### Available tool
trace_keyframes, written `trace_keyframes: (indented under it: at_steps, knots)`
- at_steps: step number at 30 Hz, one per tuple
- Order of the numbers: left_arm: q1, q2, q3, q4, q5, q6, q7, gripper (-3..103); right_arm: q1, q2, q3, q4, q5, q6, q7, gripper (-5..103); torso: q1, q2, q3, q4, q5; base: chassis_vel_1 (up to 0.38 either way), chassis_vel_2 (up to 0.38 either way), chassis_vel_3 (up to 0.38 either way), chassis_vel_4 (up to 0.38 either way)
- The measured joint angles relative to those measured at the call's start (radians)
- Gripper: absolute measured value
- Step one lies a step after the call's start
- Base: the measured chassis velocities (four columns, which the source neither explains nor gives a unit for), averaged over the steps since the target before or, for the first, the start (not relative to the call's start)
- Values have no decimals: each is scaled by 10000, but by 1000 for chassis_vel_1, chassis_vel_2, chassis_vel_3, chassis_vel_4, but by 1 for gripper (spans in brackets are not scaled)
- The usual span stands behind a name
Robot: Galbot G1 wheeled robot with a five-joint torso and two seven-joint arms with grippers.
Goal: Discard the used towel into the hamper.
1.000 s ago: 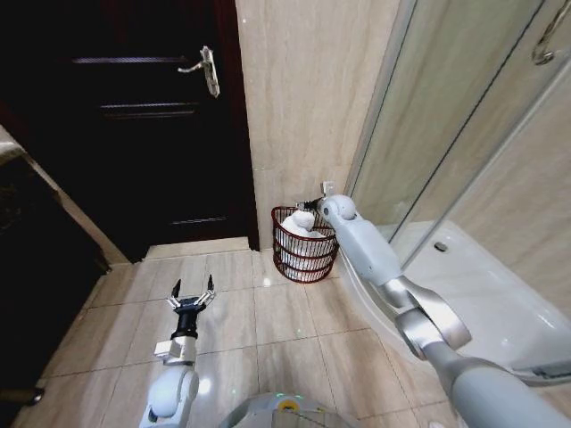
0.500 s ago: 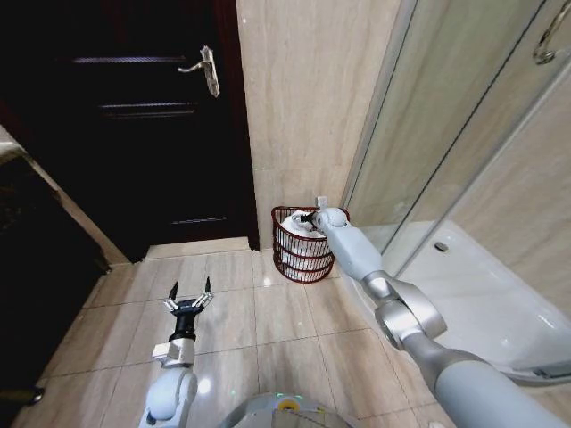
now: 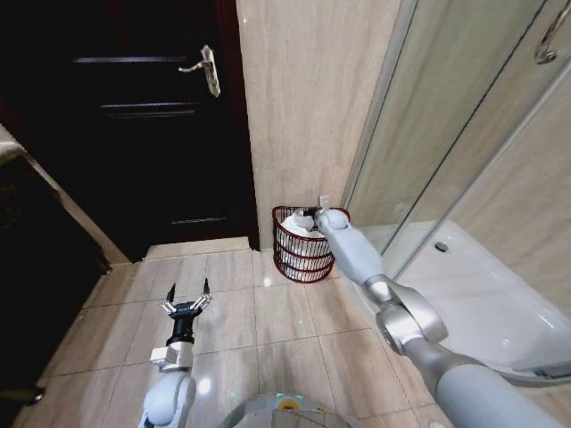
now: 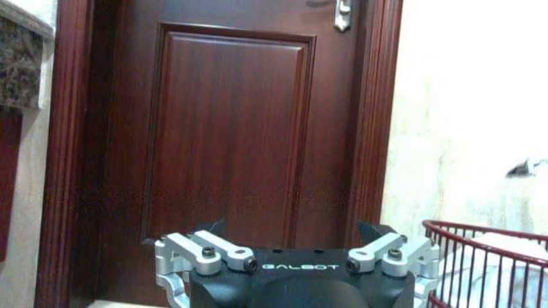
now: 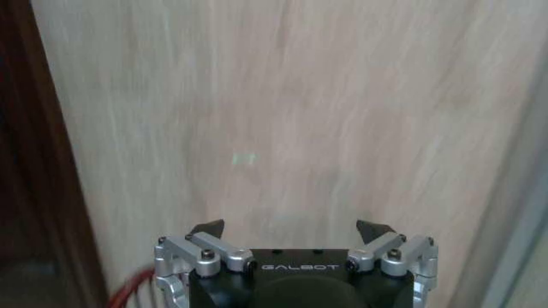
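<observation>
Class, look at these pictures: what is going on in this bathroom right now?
The robot's right gripper is stretched out over the hamper, which stands on the floor against the tiled wall beside the dark door. White towel lies inside the hamper, and the jaws are open and empty. The left gripper hangs idle, open, low over the floor tiles.

One word can be read, and it turns up twice: "GALBOT" in pale capitals on the black body of the left claw (image 4: 291, 231), just below its spread fingers in the left wrist view. The same "GALBOT" lettering sits on the black body of the right claw (image 5: 291, 230) in the right wrist view. Nothing else carries legible text, numbers or signs.
</observation>
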Motion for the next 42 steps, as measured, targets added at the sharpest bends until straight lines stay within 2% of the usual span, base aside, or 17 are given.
trace_keyframes:
  at_steps: [2, 3, 7, 8, 11, 12, 14, 16, 20, 23, 26, 27, 30, 32, 33, 38, 42]
  knots:
    - [-6, -18, 61, -79, -13, 6, -24, 100, -390, -610, -49, 1522, 329, 33, 570, 100, -1, 2, -3, 1, -3, 0, 0, 0, 0]
    - [-6, -18, 61, -79, -13, 6, -24, 100, -390, -610, -49, 1522, 329, 33, 570, 100, -1, 2, -3, 1, -3, 0, 0, 0, 0]
    - [-46, -27, 179, -229, -85, 71, -194, 100, -1838, -2172, 12, 4832, 629, 26, 1470, 100, -2, 3, -3, 0, -1, 0, 0, 0, 0]
    - [-46, -27, 179, -229, -85, 71, -194, 100, -1838, -2172, 12, 4832, 629, 26, 1470, 100, -2, 3, -3, 0, -1, 0, 0, 0, 0]
    - [-74, -48, 291, -239, -89, 129, -342, 100, -3337, -3276, 398, 6964, 756, 3, 1681, 100, -1, 2, 0, 1, 9, 0, 0, 0, 0]
    - [-74, -48, 291, -239, -89, 129, -342, 100, -3337, -3276, 398, 6964, 756, 3, 1681, 100, -1, 2, 0, 1, 9, 0, 0, 0, 0]
    - [-78, -56, 365, -239, -67, 155, -373, 100, -4361, -4005, 993, 8193, 836, -8, 1700, 100, -2, 3, -2, -2, -3, 0, 0, 0, 0]
    - [-65, -58, 412, -240, -4, 167, -388, 100, -5462, -4488, 1740, 9162, 892, -1, 1729, 100, -2, 2, -2, 1, 5, 0, 0, 0, 0]
    - [-45, 20, 455, -272, 73, 282, -373, 100, -7342, -4871, 2939, 10187, 875, 238, 1967, 100, -2, 2, -2, -4, 5, 0, 0, 0, 0]
    - [-88, 123, 470, -313, 80, 424, -355, 100, -8274, -4787, 3547, 10688, 741, 448, 2073, 100, -2, 3, -2, 0, -1, 0, 0, 0, 0]
    - [-211, 439, 514, -407, 46, 690, -299, 100, -9875, -4090, 4342, 11550, 306, 739, 1964, 100, -2, 3, -1, 2, 2, 0, 0, 0, 0]
    - [-211, 439, 514, -407, 46, 690, -299, 100, -9875, -4090, 4342, 11550, 306, 739, 1964, 100, -2, 3, -1, 2, 2, 0, 0, 0, 0]
    - [-338, 848, 607, -584, -158, 1028, -218, 100, -11457, -3223, 4693, 12247, -726, 1333, 1544, 100, -3, 3, -2, -1, 0, 0, 0, 0, 0]
    - [-389, 936, 627, -622, -217, 1096, -212, 100, -11757, -3041, 4723, 12383, -981, 1482, 1445, 100, -3, 3, -2, 2, -3, 0, 0, 0, 0]
    - [-558, 1179, 653, -675, -344, 1248, -209, 100, -12427, -2535, 4728, 12673, -1668, 1925, 1111, 100, -3, 3, -2, -1, -7, 0, 0, 0, 0]
    - [-596, 1500, 669, -902, -572, 1510, -214, 100, -13002, -1812, 4687, 12960, -2675, 2470, 751, 100, -2, 3, -1, 0, -3, 0, 0, 0, 0]
    - [-510, 1580, 703, -962, -571, 1514, -209, 100, -13103, -1541, 4646, 12990, -2899, 2535, 684, 100, -2, 2, -1, 0, -4, 0, 0, 0, 0]
